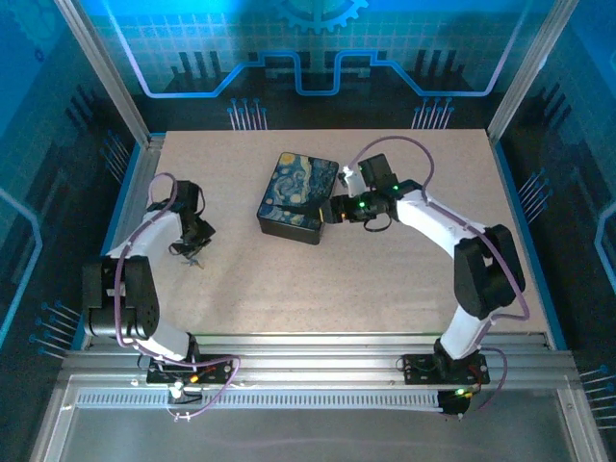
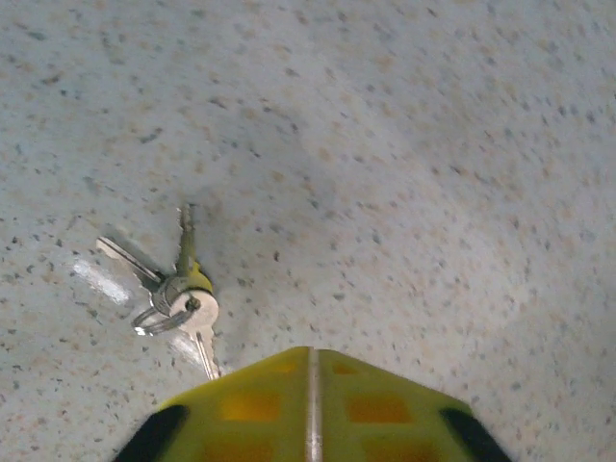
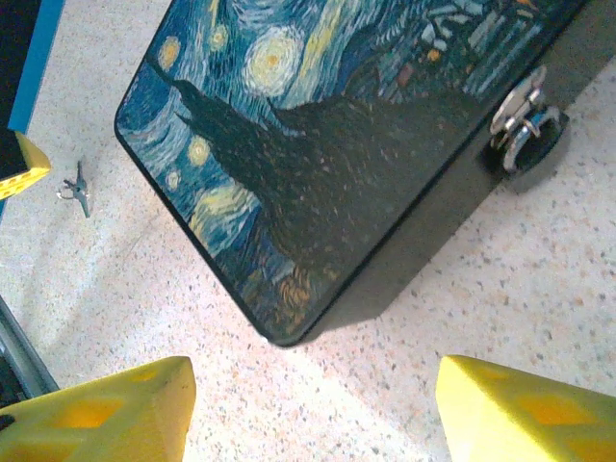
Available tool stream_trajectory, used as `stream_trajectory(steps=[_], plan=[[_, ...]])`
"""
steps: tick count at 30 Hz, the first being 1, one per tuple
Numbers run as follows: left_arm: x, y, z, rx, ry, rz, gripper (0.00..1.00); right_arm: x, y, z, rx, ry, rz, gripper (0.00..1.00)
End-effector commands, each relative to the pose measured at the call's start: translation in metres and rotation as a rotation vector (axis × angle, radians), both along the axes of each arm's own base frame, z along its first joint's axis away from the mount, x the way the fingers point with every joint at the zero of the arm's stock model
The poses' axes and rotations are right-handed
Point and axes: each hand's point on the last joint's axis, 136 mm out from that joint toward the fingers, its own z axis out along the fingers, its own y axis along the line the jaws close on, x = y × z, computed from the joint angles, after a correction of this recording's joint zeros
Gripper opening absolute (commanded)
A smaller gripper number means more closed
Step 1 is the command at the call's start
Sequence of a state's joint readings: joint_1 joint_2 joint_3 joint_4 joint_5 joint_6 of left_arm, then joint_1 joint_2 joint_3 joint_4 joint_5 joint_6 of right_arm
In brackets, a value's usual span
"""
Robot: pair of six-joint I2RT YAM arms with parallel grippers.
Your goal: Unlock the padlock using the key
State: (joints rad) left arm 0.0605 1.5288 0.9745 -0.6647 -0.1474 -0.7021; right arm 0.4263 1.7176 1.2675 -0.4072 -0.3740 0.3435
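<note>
The padlock [image 3: 531, 154], a small dark-bodied one with a bright metal shackle, hangs from a silver hasp [image 3: 510, 101] on the side wall of a dark tin box [image 3: 318, 125] with a swirling blue-and-yellow painted lid. It sits up and to the right of the right gripper [image 3: 313, 409], whose yellow jaws stand spread wide with nothing between them and the box's near corner just ahead. The lock looks hard, compact and loose on its hasp, so I judge it will swing and twist unless its body is pinched across the flat sides. The box seems light enough to slide if pushed. The bunch of keys [image 2: 178, 289], thin silver metal on a ring with one yellowish head, lies flat on the speckled beige table top [image 2: 433, 192]. It is just ahead and to the left of the left gripper [image 2: 310, 385], whose jaws are slightly apart with nothing between them. Flat, slick and low, the keys give little to grip. The head of one key is probably the best hold, and the others will dangle. Bare table lies all round the keys, which are well apart from the box. In the top view the table's left edge and the frame are near the left arm.
</note>
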Motion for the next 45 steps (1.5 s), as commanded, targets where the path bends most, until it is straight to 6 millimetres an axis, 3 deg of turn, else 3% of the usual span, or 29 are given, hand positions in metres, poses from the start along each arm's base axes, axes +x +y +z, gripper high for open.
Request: stream_trajectory(steps=[1,5,10,19,29,35,42,45], plan=[[-0.015,0.005,0.006,0.039,0.07,-0.024,0.29,-0.005,-0.004,0.004,0.011,-0.019,-0.017,0.69],[-0.025,0.018,-0.01,0.037,0.112,0.0,0.41,-0.011,-0.002,-0.002,0.026,0.001,-0.005,0.68],[-0.028,0.028,-0.038,-0.021,0.136,0.012,0.4,-0.014,0.0,-0.005,0.04,0.006,0.013,0.68],[-0.026,0.029,-0.054,-0.02,0.164,0.001,0.38,-0.012,0.001,-0.006,0.031,0.009,0.02,0.68],[-0.024,0.009,-0.05,-0.062,0.144,-0.048,0.29,-0.009,0.004,-0.008,0.041,0.018,0.015,0.67],[-0.025,0.013,-0.047,-0.04,0.155,-0.044,0.24,-0.01,0.004,-0.007,0.043,0.019,0.017,0.67],[-0.021,0.016,-0.03,-0.014,0.126,-0.064,0.24,-0.013,0.002,-0.006,0.041,0.017,0.017,0.67],[-0.022,0.016,-0.031,-0.011,0.14,-0.072,0.24,-0.014,0.003,-0.008,0.046,0.021,0.016,0.67]])
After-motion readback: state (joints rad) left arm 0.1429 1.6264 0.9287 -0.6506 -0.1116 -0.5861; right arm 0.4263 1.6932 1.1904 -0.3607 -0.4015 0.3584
